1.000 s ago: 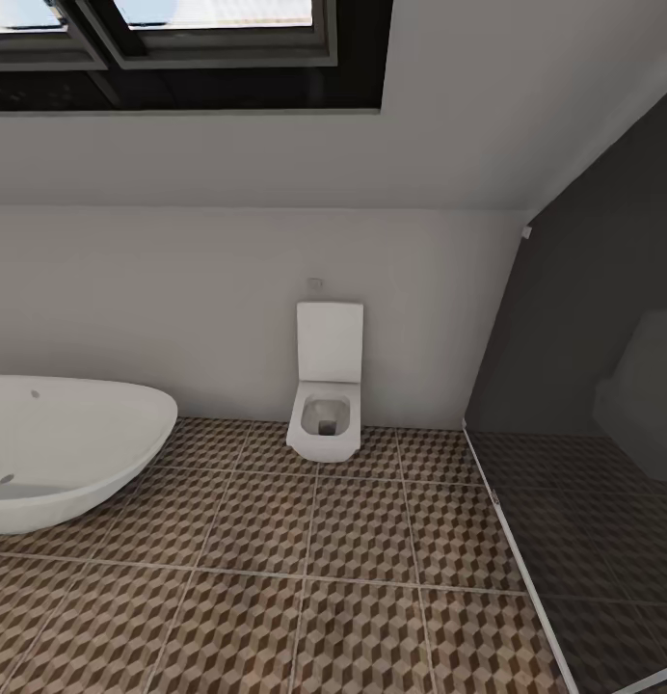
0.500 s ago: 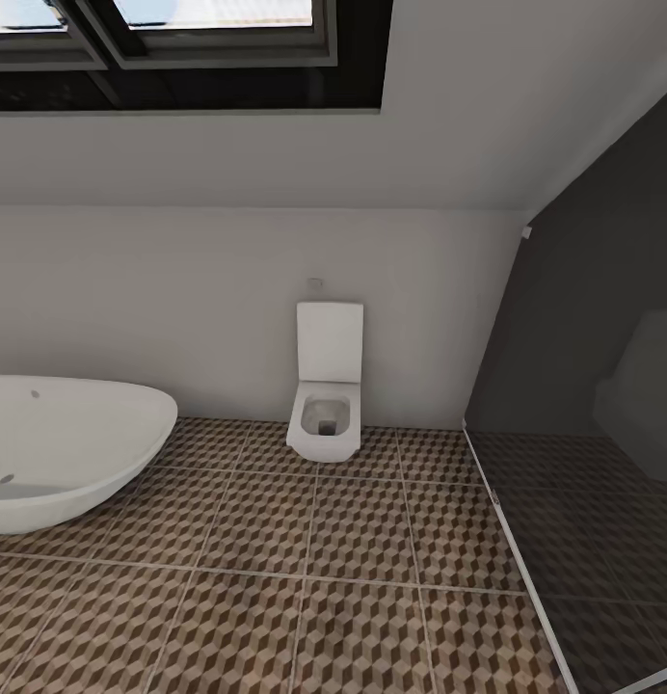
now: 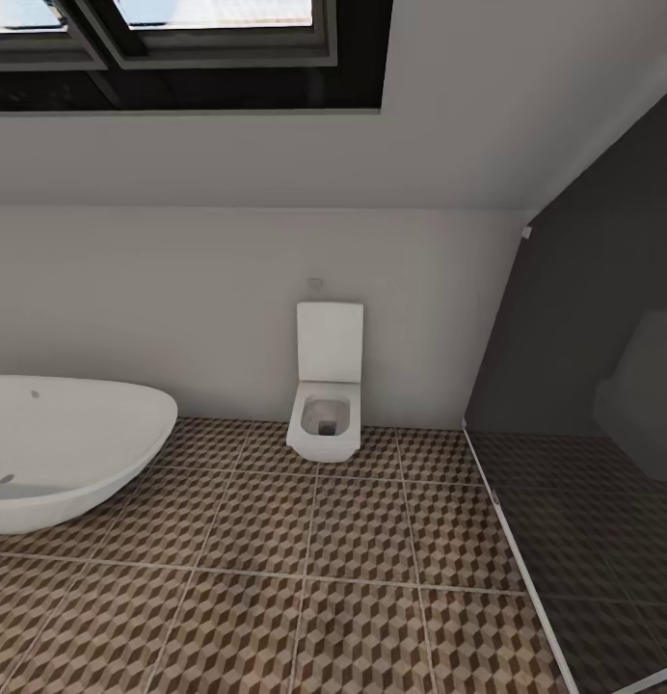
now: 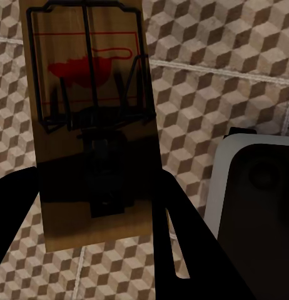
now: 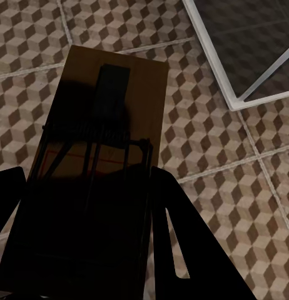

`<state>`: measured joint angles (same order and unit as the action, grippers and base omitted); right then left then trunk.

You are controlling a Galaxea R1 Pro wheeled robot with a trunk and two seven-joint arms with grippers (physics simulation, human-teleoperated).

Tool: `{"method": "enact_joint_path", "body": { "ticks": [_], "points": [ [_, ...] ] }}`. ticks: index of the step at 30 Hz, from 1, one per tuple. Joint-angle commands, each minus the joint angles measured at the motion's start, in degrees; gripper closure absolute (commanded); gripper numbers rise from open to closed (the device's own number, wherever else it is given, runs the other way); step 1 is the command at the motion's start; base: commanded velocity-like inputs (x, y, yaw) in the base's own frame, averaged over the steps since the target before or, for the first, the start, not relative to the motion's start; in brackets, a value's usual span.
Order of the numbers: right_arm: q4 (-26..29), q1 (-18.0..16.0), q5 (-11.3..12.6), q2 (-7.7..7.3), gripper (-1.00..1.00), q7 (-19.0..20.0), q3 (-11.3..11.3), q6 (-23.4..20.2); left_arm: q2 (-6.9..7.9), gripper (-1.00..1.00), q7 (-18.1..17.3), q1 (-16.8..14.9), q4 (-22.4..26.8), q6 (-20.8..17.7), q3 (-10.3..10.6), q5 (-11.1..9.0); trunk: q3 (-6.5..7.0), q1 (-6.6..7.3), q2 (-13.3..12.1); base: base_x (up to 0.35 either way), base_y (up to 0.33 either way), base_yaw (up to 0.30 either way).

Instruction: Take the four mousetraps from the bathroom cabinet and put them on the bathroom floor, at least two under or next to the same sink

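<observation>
Cube-patterned bathroom floor (image 3: 353, 569) beneath white toilet (image 3: 326, 405) and tub (image 3: 64, 453).

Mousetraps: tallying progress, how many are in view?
2: one mousetrap held in the left pincer, one mousetrap in the right pincer. Others may be elsewhere.

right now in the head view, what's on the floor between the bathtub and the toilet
Nothing: the head view shows only bare cube-patterned floor tiles between the white bathtub and the wall-hung toilet.

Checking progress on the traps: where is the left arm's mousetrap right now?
In the left wrist view, the mousetrap sits between the left gripper's fingers, above the bathroom floor.
</observation>
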<state>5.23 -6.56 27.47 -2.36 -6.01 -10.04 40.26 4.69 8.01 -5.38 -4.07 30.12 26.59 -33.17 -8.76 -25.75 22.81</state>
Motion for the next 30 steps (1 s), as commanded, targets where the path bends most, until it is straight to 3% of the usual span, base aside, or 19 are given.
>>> {"method": "enact_joint_path", "body": {
  "ticks": [1,30],
  "points": [
    [0.0,0.0,0.1,-0.01,1.0,-0.5,-0.5,0.1,-0.03,1.0,0.3,-0.1,-0.1,0.2,0.4,0.1,-0.11,-0.03,0.1,0.0,0.0,0.0],
    [0.0,0.0,0.1,-0.01,1.0,-0.5,-0.5,0.1,-0.03,1.0,0.3,-0.1,-0.1,0.2,0.4,0.1,-0.11,-0.03,0.1,0.0,0.0,0.0]
  ]
}}
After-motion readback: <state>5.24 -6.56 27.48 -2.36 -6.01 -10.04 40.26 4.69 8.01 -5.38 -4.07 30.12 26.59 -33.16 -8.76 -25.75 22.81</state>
